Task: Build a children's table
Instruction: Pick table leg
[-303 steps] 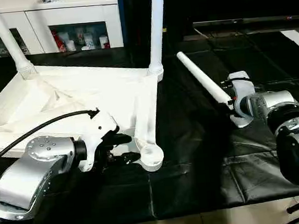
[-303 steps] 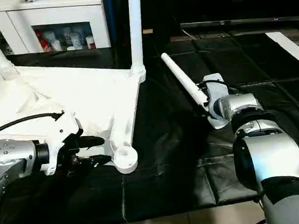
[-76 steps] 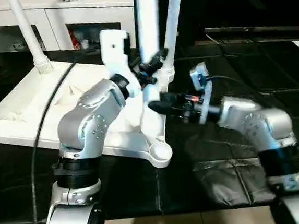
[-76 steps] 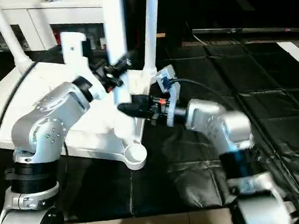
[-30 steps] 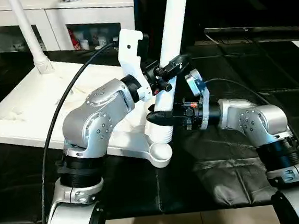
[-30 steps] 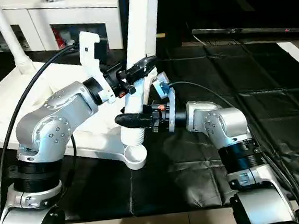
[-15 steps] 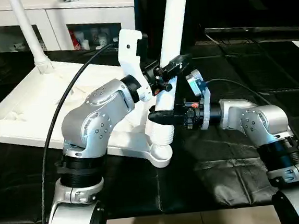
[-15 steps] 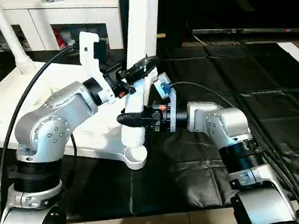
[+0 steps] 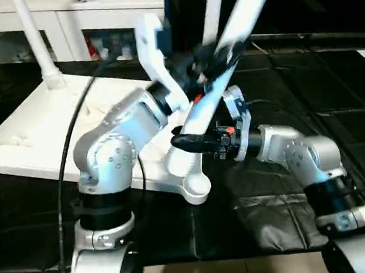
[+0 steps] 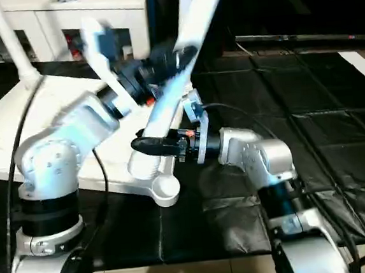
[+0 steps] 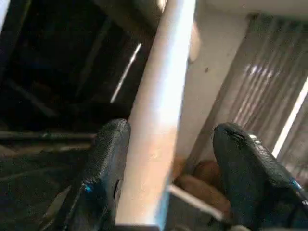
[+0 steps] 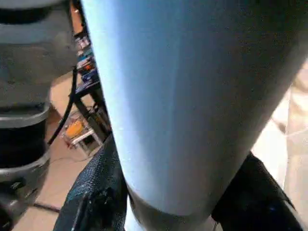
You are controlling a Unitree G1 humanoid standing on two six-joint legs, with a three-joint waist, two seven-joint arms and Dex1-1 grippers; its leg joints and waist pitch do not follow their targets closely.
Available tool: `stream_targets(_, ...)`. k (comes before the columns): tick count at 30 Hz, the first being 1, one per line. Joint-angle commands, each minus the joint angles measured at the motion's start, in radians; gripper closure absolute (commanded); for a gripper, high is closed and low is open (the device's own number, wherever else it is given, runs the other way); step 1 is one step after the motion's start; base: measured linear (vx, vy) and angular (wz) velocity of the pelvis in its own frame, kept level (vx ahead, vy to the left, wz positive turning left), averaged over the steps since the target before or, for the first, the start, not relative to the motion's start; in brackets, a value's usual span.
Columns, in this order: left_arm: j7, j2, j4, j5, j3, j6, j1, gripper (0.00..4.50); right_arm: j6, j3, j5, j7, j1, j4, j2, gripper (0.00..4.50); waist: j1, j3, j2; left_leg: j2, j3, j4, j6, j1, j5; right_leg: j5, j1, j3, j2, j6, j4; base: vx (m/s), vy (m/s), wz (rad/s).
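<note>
The children's table top (image 9: 53,122) lies upside down on the black cloth, with one leg (image 9: 33,41) upright in its far left corner and another (image 9: 212,6) in its far right corner. A third white leg (image 9: 243,15) leans steeply, its top to the right and its thick end just left of the near corner socket (image 9: 196,187). My right gripper (image 9: 179,140) is shut on its lower part, fingers (image 12: 96,192) pressed on both sides. My left gripper (image 9: 211,57) sits higher around the same leg (image 11: 159,120), open, with one finger (image 11: 108,163) touching it and a gap at the other.
A white glass-door cabinet (image 9: 64,25) stands behind the table top. Black cloth (image 9: 273,218) covers the work surface to the right and front. Pale floor (image 9: 245,268) shows along the near edge.
The held leg has swung from nearly upright over the near socket to a steep lean, top to the right. My left gripper has opened and risen along it. The right gripper keeps its hold.
</note>
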Motion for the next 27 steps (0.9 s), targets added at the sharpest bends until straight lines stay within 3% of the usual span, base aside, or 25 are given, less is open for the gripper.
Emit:
stream_targets(1, -0.027, -0.014, -0.047, -0.042, -0.027, -0.001, -0.035, 1.48, -0.012, -0.014, -0.032, -0.053, 0.003, 0.012, 0.009, 2.57, -0.001, -0.085, -0.008, 0.023, -0.004, -0.063, 0.007, 0.003, -0.119, -0.301, 0.065, 0.052, -0.071, -0.115, -0.079, 0.0, 0.0, 0.0)
stream_targets(6, -0.015, 0.011, -0.06, -0.062, 0.02, -0.017, -0.036, 1.48, -0.06, -0.035, -0.059, -0.127, 0.004, 0.019, 0.026, 2.59, -0.005, -0.082, -0.006, 0.022, -0.004, -0.066, -0.006, 0.005, -0.136, -0.325, 0.062, 0.051, -0.068, -0.096, -0.082, 0.0, 0.0, 0.0)
stream_targets(7, -0.075, 0.1, -0.063, -0.029, 0.028, -0.032, -0.012, 1.48, -0.128, -0.022, -0.11, -0.156, 0.021, 0.023, 0.012, 2.59, -0.005, -0.079, -0.006, 0.022, -0.005, -0.067, -0.006, 0.004, -0.138, -0.328, 0.059, 0.052, -0.068, -0.084, -0.083, 0.0, 0.0, 0.0)
stream_targets(8, -0.091, 0.121, -0.062, -0.017, 0.025, -0.036, -0.004, 1.48, -0.141, -0.021, -0.119, -0.162, 0.025, 0.023, 0.01, 2.59, -0.004, -0.079, -0.005, 0.021, -0.006, -0.068, -0.007, 0.006, -0.138, -0.338, 0.057, 0.051, -0.068, -0.074, -0.083, 0.0, 0.0, 0.0)
stream_targets(10, -0.197, 0.262, -0.054, 0.061, -0.008, -0.061, 0.047, 1.48, -0.185, -0.034, -0.152, -0.211, 0.052, 0.023, 0.002, 2.59, -0.013, -0.076, -0.005, 0.017, -0.006, -0.073, -0.011, 0.006, -0.138, -0.375, 0.057, 0.052, -0.064, -0.03, -0.087, 0.0, 0.0, 0.0)
stream_targets(12, -0.197, 0.262, -0.054, 0.061, -0.008, -0.061, 0.047, 1.48, -0.185, -0.034, -0.152, -0.211, 0.052, 0.023, 0.002, 2.59, -0.015, -0.083, -0.001, 0.019, -0.005, -0.07, -0.017, 0.01, -0.113, -0.317, 0.058, 0.055, -0.063, -0.044, -0.078, 0.0, 0.0, 0.0)
stream_targets(13, -0.296, 0.375, -0.039, 0.121, -0.065, -0.092, 0.097, 1.48, -0.199, -0.04, -0.175, -0.245, 0.079, 0.008, -0.008, 2.59, -0.013, -0.083, 0.007, 0.022, -0.007, -0.071, -0.016, 0.011, -0.096, -0.258, 0.055, 0.055, -0.063, -0.074, -0.07, 0.0, 0.0, 0.0)
stream_targets(14, -0.296, 0.375, -0.039, 0.121, -0.065, -0.092, 0.097, 1.48, -0.199, -0.04, -0.175, -0.245, 0.079, 0.008, -0.008, 2.59, -0.013, -0.082, 0.006, 0.022, -0.009, -0.073, -0.011, 0.009, -0.097, -0.248, 0.055, 0.054, -0.061, -0.079, -0.07, 0.0, 0.0, 0.0)
stream_targets(15, -0.354, 0.435, -0.024, 0.158, -0.105, -0.117, 0.125, 1.48, -0.211, -0.039, -0.191, -0.263, 0.094, 0.001, -0.013, 2.59, -0.016, -0.083, 0.009, 0.021, -0.006, -0.072, -0.014, 0.011, -0.106, -0.221, 0.055, 0.055, -0.06, -0.099, -0.062, 0.0, 0.0, 0.0)
stream_targets(19, -0.569, 0.606, 0.069, 0.272, -0.27, -0.236, 0.198, 1.48, -0.231, -0.046, -0.212, -0.311, 0.142, -0.037, -0.015, 2.59, -0.018, -0.078, 0.016, 0.018, -0.005, -0.079, -0.022, 0.016, -0.149, -0.257, 0.052, 0.059, -0.061, -0.091, -0.071, 0.0, 0.0, 0.0)
stream_targets(23, -0.633, 0.653, 0.124, 0.333, -0.338, -0.293, 0.203, 1.76, -0.242, -0.046, -0.215, -0.314, 0.154, -0.045, -0.015, 2.59, -0.023, -0.076, 0.021, 0.023, -0.006, -0.083, -0.044, 0.018, -0.198, -0.26, 0.053, 0.059, -0.065, -0.118, -0.07, 0.0, 0.0, 0.0)
stream_targets(24, -0.704, 0.682, 0.206, 0.409, -0.404, -0.365, 0.2, 1.82, -0.258, -0.044, -0.223, -0.317, 0.168, -0.053, -0.017, 2.59, -0.022, -0.074, 0.028, 0.021, -0.009, -0.084, -0.045, 0.02, -0.224, -0.288, 0.053, 0.059, -0.067, -0.12, -0.076, 0.0, 0.0, 0.0)
stream_targets(25, -0.705, 0.682, 0.208, 0.41, -0.405, -0.366, 0.2, 1.93, -0.259, -0.044, -0.223, -0.317, 0.168, -0.054, -0.017, 2.59, -0.029, -0.07, 0.021, 0.018, -0.008, -0.086, -0.044, 0.018, -0.247, -0.326, 0.055, 0.059, -0.065, -0.103, -0.08, 0.0, 0.0, 0.0)
stream_targets(26, -0.744, 0.692, 0.262, 0.447, -0.438, -0.405, 0.193, 2.12, -0.263, -0.044, -0.227, -0.317, 0.176, -0.06, -0.019, 2.59, -0.03, -0.07, 0.025, 0.018, -0.009, -0.087, -0.046, 0.019, -0.255, -0.345, 0.056, 0.059, -0.067, -0.098, -0.083, 0.0, 0.0, 0.0)
stream_targets(27, -0.752, 0.694, 0.275, 0.457, -0.447, -0.416, 0.191, 2.12, -0.264, -0.044, -0.227, -0.318, 0.178, -0.062, -0.02, 2.59, -0.034, -0.068, 0.022, 0.017, -0.008, -0.086, -0.045, 0.022, -0.269, -0.386, 0.054, 0.059, -0.068, -0.083, -0.089, 0.0, 0.0, 0.0)
